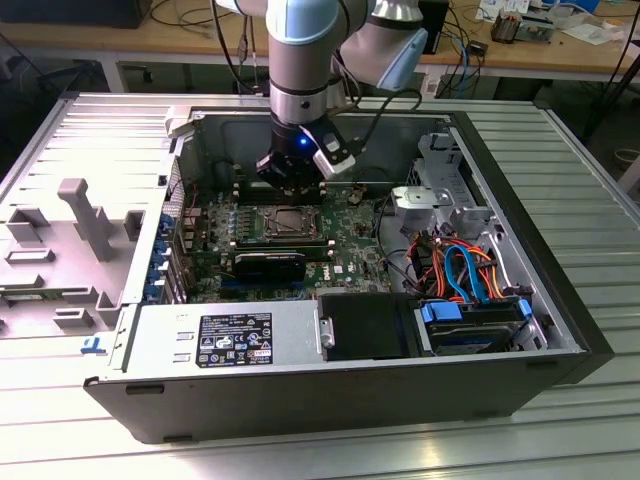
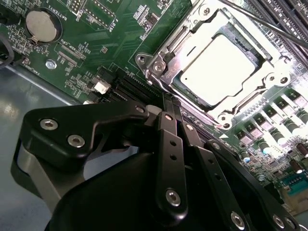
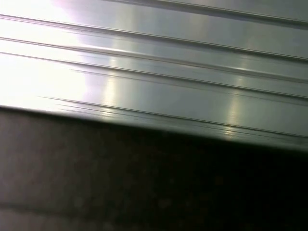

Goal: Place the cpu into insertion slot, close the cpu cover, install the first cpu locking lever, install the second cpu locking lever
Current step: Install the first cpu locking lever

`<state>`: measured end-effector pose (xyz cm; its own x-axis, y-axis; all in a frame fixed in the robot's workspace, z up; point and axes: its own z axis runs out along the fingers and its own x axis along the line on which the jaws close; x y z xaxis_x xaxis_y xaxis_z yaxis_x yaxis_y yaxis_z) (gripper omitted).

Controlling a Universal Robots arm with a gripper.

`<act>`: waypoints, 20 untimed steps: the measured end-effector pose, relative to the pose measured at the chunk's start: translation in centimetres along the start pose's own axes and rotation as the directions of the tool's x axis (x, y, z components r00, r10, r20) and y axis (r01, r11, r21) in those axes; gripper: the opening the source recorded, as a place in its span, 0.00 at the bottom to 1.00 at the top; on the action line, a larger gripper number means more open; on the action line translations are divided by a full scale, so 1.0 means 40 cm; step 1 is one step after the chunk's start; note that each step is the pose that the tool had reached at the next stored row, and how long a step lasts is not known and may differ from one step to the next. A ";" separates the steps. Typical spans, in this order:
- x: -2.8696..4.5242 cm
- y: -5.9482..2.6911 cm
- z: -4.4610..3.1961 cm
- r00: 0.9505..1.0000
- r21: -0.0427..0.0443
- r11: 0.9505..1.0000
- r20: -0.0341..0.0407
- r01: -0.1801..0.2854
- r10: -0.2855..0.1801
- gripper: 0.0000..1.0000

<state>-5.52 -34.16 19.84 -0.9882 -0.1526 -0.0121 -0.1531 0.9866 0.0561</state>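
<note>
The cpu (image 2: 219,67), its flat top glaring bright, lies in the insertion slot (image 2: 159,67) on the green motherboard. The cpu cover (image 2: 185,36), a silver frame with a square window, lies flat over it. A thin metal lever rod (image 2: 269,26) runs at a slant past the socket's far side. My gripper (image 2: 168,98) has its black fingers pressed together, tips just off the socket's near corner, with nothing visible between them. In the exterior view the gripper (image 1: 292,188) hovers just behind the socket (image 1: 290,222) inside the open computer case.
A coin battery (image 2: 43,25) and long memory slots (image 2: 284,9) flank the socket. A long black card (image 1: 270,265), the power supply (image 1: 230,340) and a drive bay with blue and orange cables (image 1: 470,270) crowd the case. The first wrist view faces a ribbed metal panel (image 3: 154,72).
</note>
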 end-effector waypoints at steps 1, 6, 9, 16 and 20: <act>0.000 0.000 -0.002 1.000 0.000 1.000 0.000 0.000 0.000 0.11; 0.004 0.004 -0.040 1.000 0.000 1.000 0.007 0.000 0.000 0.11; 0.018 0.006 -0.046 1.000 0.001 1.000 0.013 0.001 -0.001 0.11; 0.057 0.014 -0.065 1.000 0.003 1.000 0.029 0.002 -0.002 0.11; 0.073 0.017 -0.077 0.999 0.005 1.000 0.039 0.002 -0.002 0.11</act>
<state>-8.53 -34.12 22.92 -0.9870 -0.1526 -0.0512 -0.1552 0.9866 0.0512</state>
